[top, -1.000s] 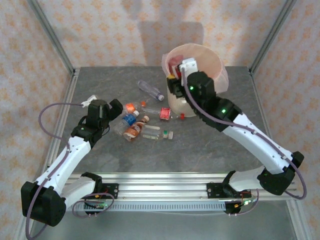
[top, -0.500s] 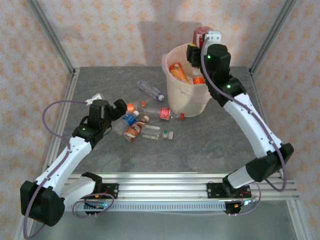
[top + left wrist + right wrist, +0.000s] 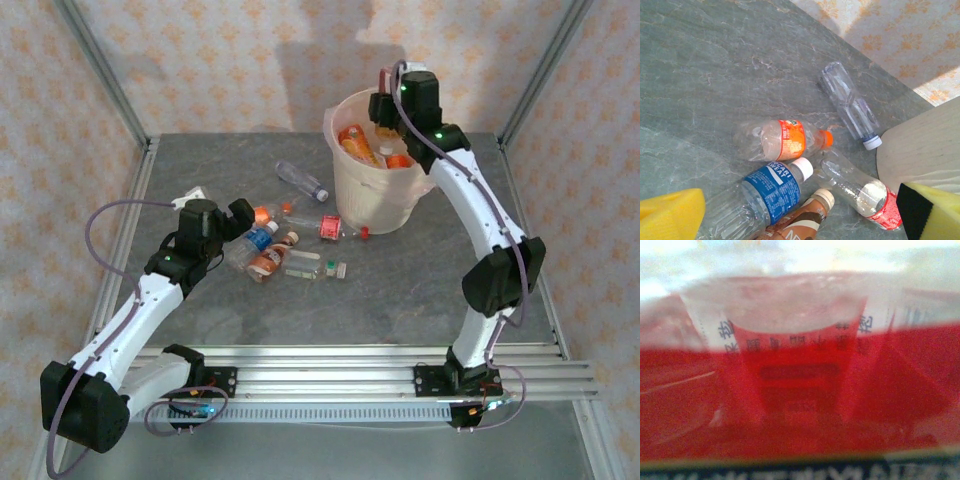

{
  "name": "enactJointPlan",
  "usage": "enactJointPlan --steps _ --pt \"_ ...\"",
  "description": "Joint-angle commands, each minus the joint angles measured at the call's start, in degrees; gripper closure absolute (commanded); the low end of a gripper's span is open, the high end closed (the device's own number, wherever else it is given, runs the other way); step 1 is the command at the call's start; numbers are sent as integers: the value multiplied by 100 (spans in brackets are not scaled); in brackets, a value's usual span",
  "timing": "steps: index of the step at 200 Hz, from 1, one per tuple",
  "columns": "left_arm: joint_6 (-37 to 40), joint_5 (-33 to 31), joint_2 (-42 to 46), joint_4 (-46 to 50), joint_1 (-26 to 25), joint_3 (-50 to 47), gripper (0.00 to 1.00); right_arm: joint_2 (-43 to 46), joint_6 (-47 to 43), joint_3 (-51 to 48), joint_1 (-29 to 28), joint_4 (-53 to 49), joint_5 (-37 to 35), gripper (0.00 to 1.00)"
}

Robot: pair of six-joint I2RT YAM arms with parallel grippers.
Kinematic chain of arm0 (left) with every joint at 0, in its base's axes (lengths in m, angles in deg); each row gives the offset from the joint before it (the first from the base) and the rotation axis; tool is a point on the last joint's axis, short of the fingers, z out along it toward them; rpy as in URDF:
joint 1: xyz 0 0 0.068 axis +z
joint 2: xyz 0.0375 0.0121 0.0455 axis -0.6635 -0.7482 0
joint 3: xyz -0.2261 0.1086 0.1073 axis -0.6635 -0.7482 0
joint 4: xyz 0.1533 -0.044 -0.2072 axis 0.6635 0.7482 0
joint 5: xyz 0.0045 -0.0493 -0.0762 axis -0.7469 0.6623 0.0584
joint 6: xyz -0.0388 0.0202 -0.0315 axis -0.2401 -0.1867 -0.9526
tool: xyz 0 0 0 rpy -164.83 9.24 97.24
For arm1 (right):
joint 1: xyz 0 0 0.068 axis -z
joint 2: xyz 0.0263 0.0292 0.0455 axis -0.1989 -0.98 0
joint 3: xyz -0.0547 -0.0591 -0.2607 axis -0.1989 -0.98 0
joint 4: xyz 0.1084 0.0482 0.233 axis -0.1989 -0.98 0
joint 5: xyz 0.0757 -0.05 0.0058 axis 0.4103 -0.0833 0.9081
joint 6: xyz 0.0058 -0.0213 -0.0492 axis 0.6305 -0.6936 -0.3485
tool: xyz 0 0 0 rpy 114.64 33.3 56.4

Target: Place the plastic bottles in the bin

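Observation:
The bin (image 3: 378, 200) stands at the back of the table with orange-brown plastic bottles (image 3: 356, 143) inside. My right gripper (image 3: 386, 108) hovers over its far rim, shut on a red-labelled bottle (image 3: 800, 390) that sits right against the right wrist camera. On the table lie several bottles: a clear one (image 3: 850, 104), an orange-labelled one (image 3: 782, 142), a blue-labelled one (image 3: 771, 192), a brown one (image 3: 807, 220) and a red-labelled one (image 3: 865, 195). My left gripper (image 3: 234, 216) (image 3: 800, 216) hangs open just above this cluster, its yellow fingertips (image 3: 671, 216) wide apart and touching nothing.
A small clear bottle with a green cap (image 3: 320, 268) lies nearest the arms. A white camera mount sits on the left arm's wrist. Metal frame posts (image 3: 105, 75) stand at the back corners. The bin's wall (image 3: 920, 150) is close to the left gripper's right finger.
My right arm lifted the red-labelled bottle from in front of the bin, swung it up behind the rim, then lowered it slightly over the opening. The left gripper stayed open and nearly still.

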Motion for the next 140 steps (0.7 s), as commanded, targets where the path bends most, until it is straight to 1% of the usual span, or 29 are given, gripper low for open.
enactJointPlan --steps 1,21,31,63,75,97,112,140 --pt "129 -55 1 1 -54 187 0 -166 -33 244 21 -584 238 73" --pt "148 -87 -1 21 -53 214 0 -288 -47 306 17 -883 217 72" --pt "147 -87 1 22 -57 218 0 -310 -53 285 22 -959 223 70" --pt "147 -87 -27 47 -58 244 0 -303 -28 47 19 -938 256 66" --pt "165 -96 -27 75 -63 258 0 -293 -24 -30 19 -932 259 63" --pt "161 -118 -8 94 -61 255 0 -269 8 -171 17 -916 281 53" --pt "165 -118 0 92 -59 261 0 -243 23 -251 16 -926 292 43" --pt "161 -127 3 118 -59 261 0 -175 35 -367 22 -919 285 29"
